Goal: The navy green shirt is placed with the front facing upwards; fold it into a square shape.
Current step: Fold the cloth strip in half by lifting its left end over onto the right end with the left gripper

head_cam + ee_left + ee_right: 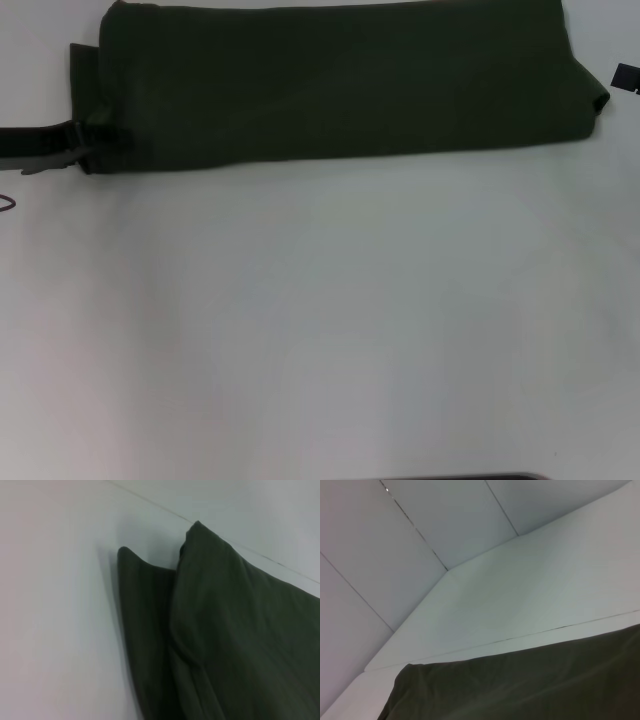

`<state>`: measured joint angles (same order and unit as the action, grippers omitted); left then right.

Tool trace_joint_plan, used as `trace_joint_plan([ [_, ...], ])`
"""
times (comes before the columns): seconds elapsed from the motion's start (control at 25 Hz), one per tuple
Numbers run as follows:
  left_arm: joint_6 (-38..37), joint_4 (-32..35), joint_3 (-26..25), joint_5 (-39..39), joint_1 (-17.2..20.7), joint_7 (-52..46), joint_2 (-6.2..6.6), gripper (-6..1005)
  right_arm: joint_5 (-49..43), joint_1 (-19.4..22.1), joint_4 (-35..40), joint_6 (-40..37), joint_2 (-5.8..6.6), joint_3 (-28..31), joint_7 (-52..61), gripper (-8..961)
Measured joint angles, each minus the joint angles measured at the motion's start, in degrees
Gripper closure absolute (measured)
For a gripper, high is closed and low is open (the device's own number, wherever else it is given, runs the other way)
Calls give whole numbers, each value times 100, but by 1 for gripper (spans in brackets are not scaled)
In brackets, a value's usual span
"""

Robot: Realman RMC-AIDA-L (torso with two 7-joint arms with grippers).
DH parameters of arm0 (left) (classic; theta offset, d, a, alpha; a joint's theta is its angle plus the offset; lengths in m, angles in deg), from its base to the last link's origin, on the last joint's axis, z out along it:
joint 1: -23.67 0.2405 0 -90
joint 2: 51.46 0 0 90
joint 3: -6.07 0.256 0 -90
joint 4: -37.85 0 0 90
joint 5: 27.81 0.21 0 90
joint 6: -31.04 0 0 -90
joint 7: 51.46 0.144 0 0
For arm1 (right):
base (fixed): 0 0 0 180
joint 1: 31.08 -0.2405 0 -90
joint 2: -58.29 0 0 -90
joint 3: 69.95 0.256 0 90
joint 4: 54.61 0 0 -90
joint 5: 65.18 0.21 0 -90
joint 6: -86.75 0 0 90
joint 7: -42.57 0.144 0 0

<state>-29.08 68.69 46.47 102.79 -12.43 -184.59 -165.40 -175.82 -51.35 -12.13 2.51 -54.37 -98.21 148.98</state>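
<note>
Head view: the navy green shirt (pixel 340 80) lies as a long folded band across the far part of the white table (pixel 320 320), plain green side up. The left gripper (pixel 88 143) is at the band's left end, low on the table, its tips at the cloth edge; whether it grips the cloth cannot be told. A small dark part of the right gripper (pixel 625 77) shows at the right edge, beside the shirt's right end; its opening cannot be told.

Left wrist view: the shirt's (pixel 225 630) folded layers overlap on the table.

Right wrist view: the shirt's (pixel 530 685) edge lies flat on the table, with white wall panels (pixel 395 555) beyond.
</note>
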Motion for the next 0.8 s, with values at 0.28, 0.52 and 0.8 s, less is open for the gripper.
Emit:
trace_joint_plan([
  [0.28,-199,36,58,1,-11,-252,103,473,17,30,-3,-5,0,16,17,175],
  [0.52,-251,42,172,1,-18,-313,122,605,22,32,-3,-5,1,24,38,176],
  [0.8,-300,51,249,93,-39,-405,124,765,-38,49,18,15,92,22,283,175],
])
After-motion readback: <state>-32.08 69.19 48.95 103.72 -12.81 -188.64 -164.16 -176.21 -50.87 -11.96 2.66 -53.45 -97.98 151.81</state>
